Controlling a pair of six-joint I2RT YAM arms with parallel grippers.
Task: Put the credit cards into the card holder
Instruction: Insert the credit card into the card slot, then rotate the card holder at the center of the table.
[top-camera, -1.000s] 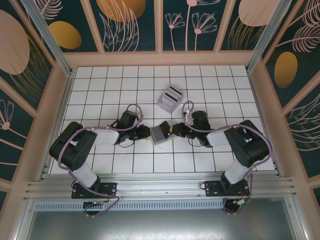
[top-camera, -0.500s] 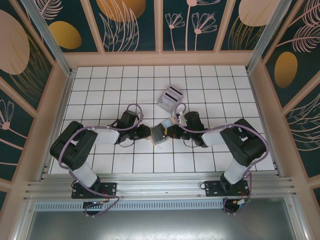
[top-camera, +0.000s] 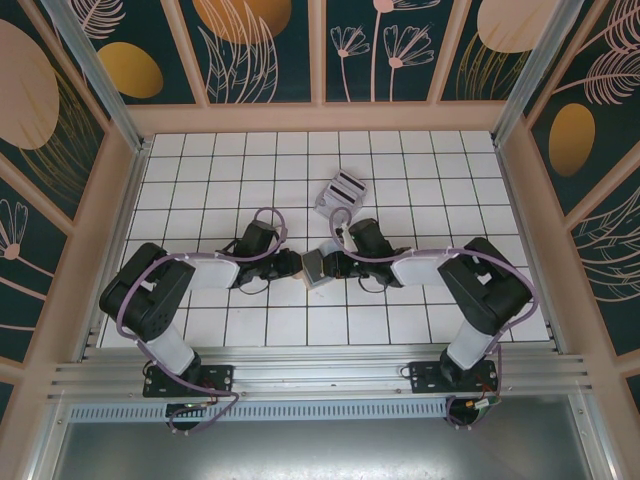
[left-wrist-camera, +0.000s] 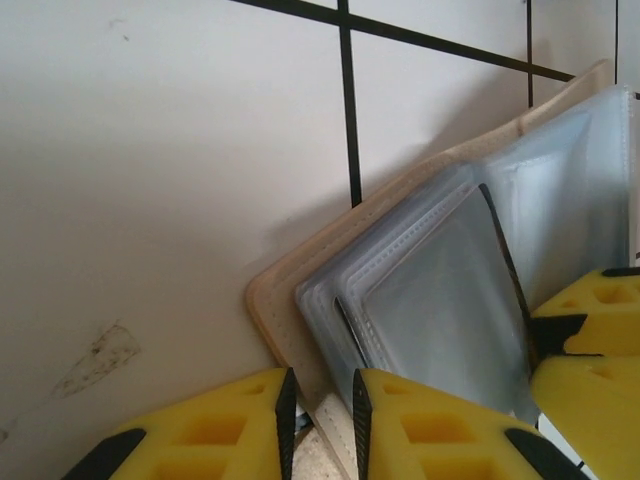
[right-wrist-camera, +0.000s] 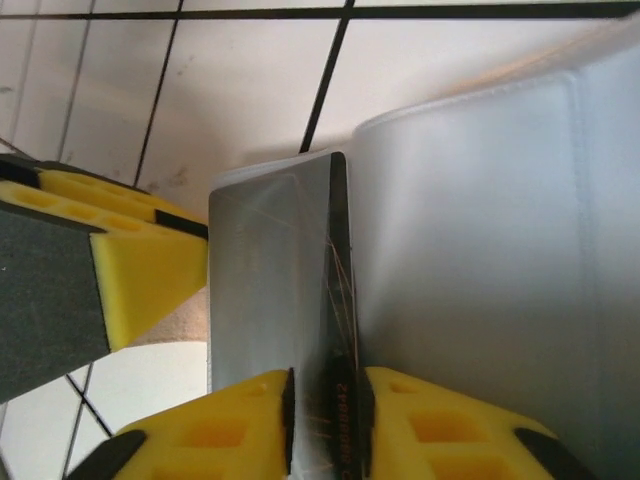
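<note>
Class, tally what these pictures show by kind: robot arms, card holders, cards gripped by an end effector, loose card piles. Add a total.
robot arms: 2, left arm and right arm
card holder: 1
card held in the right end effector: 0
loose card pile: 1
Total: 4

Bright even overhead light, soft shadows, wrist close-ups slightly blurred

White tiled table (top-camera: 200, 180), dark grout lines; credit cards (top-camera: 340, 188) in small pile, far centre.
</note>
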